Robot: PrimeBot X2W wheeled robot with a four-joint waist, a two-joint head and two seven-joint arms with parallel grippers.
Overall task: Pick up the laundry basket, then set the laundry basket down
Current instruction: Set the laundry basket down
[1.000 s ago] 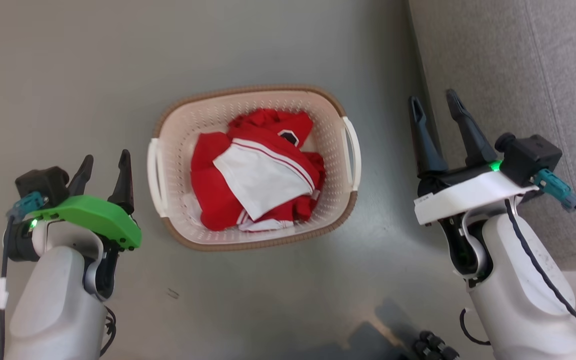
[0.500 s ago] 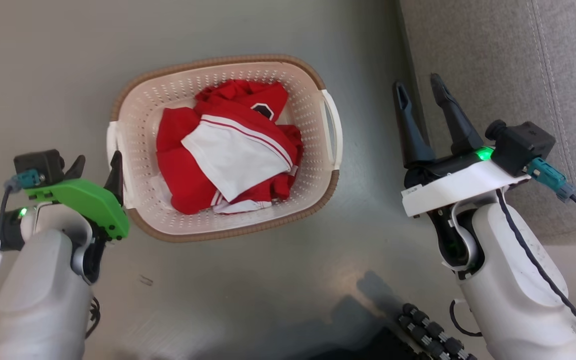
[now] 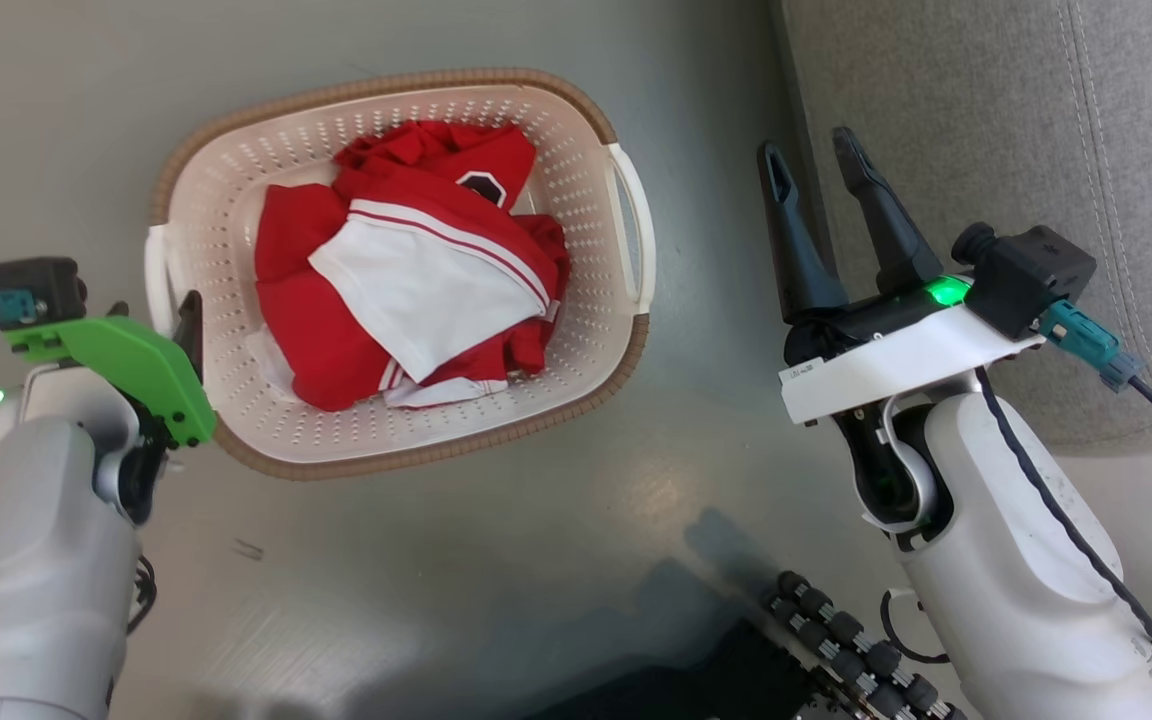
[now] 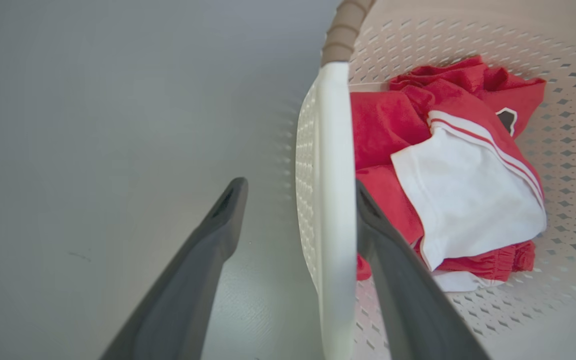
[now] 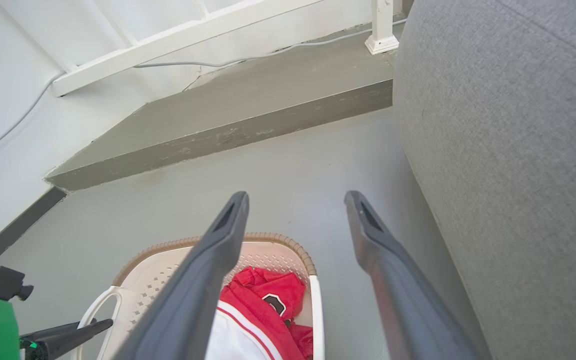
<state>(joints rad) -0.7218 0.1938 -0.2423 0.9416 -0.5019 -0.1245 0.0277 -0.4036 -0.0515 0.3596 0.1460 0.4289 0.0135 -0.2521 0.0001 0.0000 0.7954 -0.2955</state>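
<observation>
The laundry basket (image 3: 416,462) sits on the floor (image 3: 536,560). The left gripper (image 4: 299,184), spread wide, straddles its left handle (image 4: 325,150) and should close squarely. The right gripper (image 3: 808,145), also wide, must first reach the right handle (image 3: 636,230).

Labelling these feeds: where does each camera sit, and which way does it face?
Head view: on the head, facing down at the laundry basket; both forearms, left claw and right claw show.
Left wrist view: on that wrist, facing along its open claw, fingers straddling the basket's white handle.
Right wrist view: on that wrist, facing along its open claw toward a step, beside a grey sofa.
Shared: all three show the red-and-white garment.
</observation>
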